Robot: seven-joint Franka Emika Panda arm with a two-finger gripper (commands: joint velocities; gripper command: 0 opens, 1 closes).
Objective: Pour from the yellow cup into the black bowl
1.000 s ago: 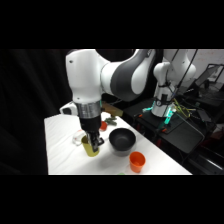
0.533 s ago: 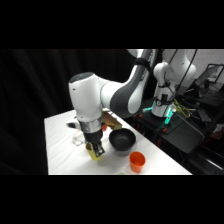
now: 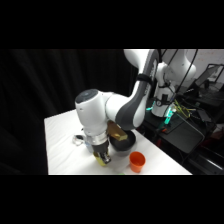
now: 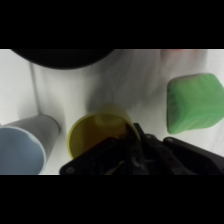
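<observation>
One yellow cup (image 4: 100, 132) is held in my gripper near the table's (image 3: 60, 145) front edge, just beside the black bowl (image 3: 122, 142). I'm lowering it, with my gripper (image 3: 102, 156) shut on its rim. I'm planning to set it down and let go, avoiding the blue-grey cup (image 4: 22, 147).

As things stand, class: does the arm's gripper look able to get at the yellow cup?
Yes: the gripper already holds the yellow cup by its rim, with the pale blue-grey cup beside it but apart.
</observation>
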